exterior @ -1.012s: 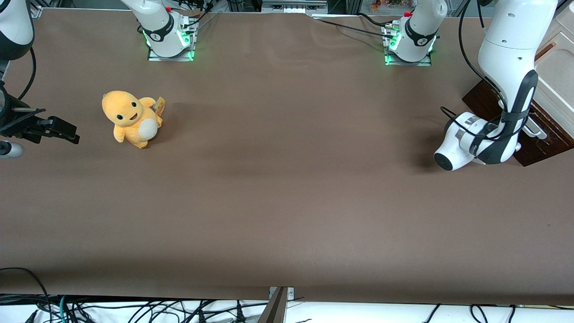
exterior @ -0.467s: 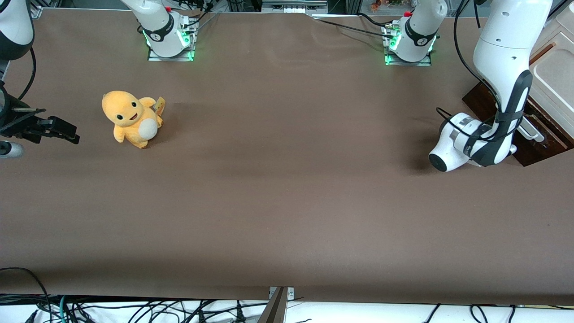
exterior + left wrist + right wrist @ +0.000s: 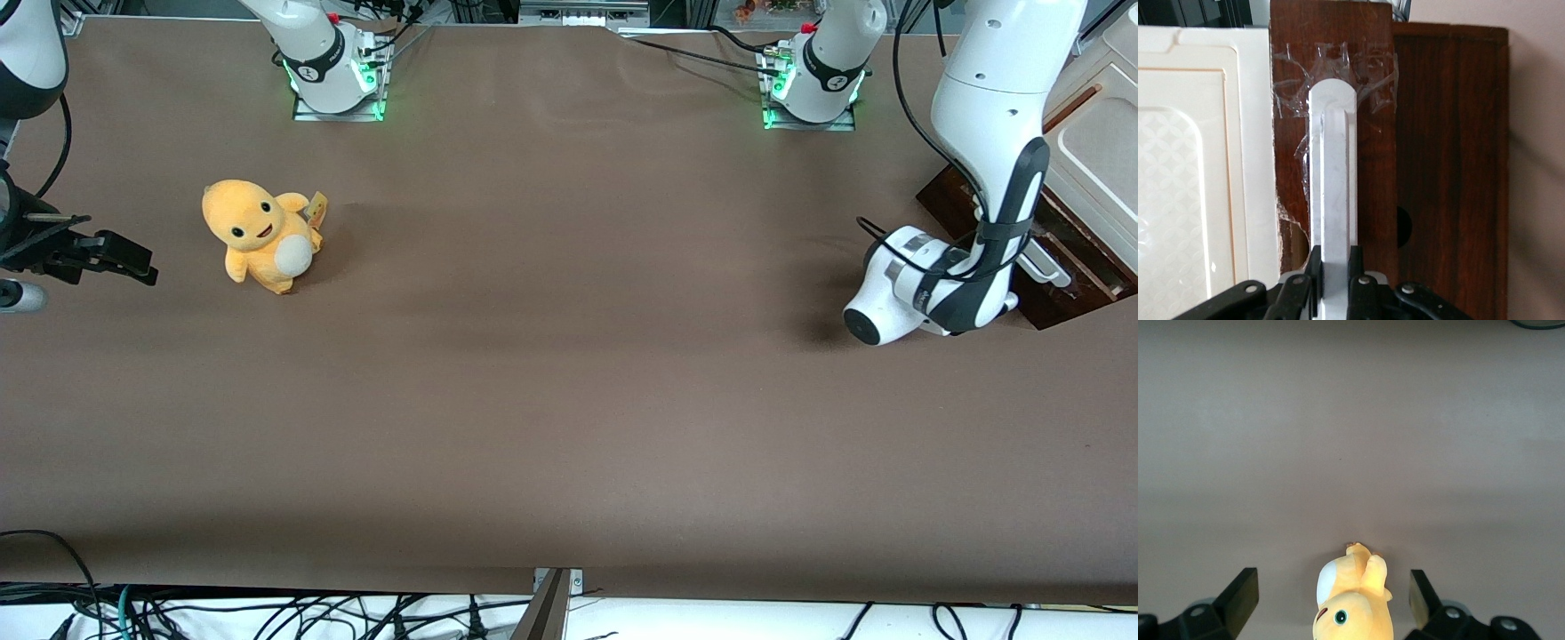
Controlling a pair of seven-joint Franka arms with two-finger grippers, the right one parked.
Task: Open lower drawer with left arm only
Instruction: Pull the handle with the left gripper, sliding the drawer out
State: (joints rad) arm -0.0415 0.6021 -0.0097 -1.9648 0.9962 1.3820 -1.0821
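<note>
Toward the parked arm's end of the table (image 3: 569, 400): a small orange plush toy (image 3: 260, 233), sitting alone, well apart from the work. No part in this job.

Then a long bare stretch of brown cloth.

Toward the working arm's end: the big white left arm (image 3: 987, 169), bent down low in front of the small cabinet. The gripper (image 3: 1334, 261) hidden under the arm in the front view, but plain to see from the wrist camera. Two black fingers (image 3: 1314, 267), one on each side of the white handle (image 3: 1333, 167), pressed tight on it. A firm hold, by the look of it.

The lower drawer (image 3: 1062, 298) at the very bottom of the cabinet, dark brown, right under the cream panel (image 3: 1098, 151). Sticking out a little from under that panel in the front view. Probably pulled out a bit already, but hard to tell how far. No clear look at the inside.

Done so far: reaching and grabbing. Left to do: pulling straight out, toward the middle of the table, until wide open, then letting go.
</note>
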